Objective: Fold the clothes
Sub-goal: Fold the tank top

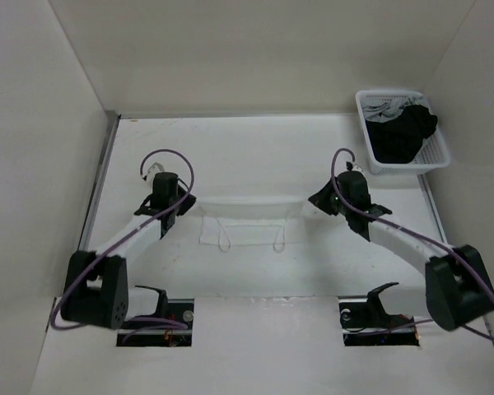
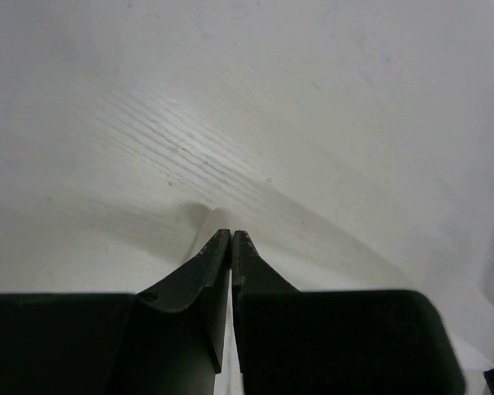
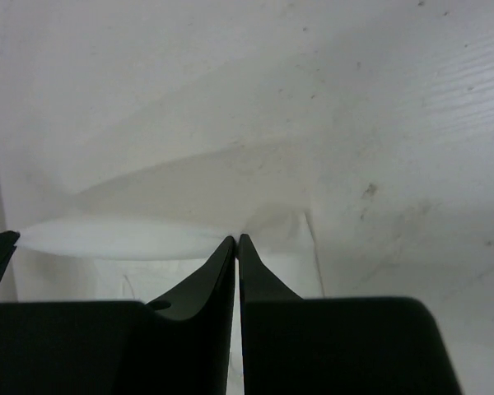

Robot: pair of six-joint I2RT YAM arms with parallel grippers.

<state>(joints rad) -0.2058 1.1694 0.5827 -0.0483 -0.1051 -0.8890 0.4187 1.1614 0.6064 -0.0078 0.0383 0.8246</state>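
Observation:
The clothes, a thin white camisole (image 1: pixel 249 220), hang stretched between my two grippers just above the table. Its upper edge runs taut from one gripper to the other, and its two looped straps (image 1: pixel 223 241) dangle at the near side. My left gripper (image 1: pixel 184 206) is shut on the camisole's left corner. In the left wrist view the fingertips (image 2: pixel 231 234) pinch smooth white fabric (image 2: pixel 189 156). At the right corner my right gripper (image 1: pixel 312 202) is shut on the cloth. In the right wrist view its tips (image 3: pixel 237 239) meet on the fabric fold (image 3: pixel 132 239).
A white lattice basket (image 1: pixel 367 136) holding black garments (image 1: pixel 402 136) stands at the back right corner. White walls enclose the table on the left, back and right. Two cut-outs (image 1: pixel 155 321) at the near edge hold the arm bases.

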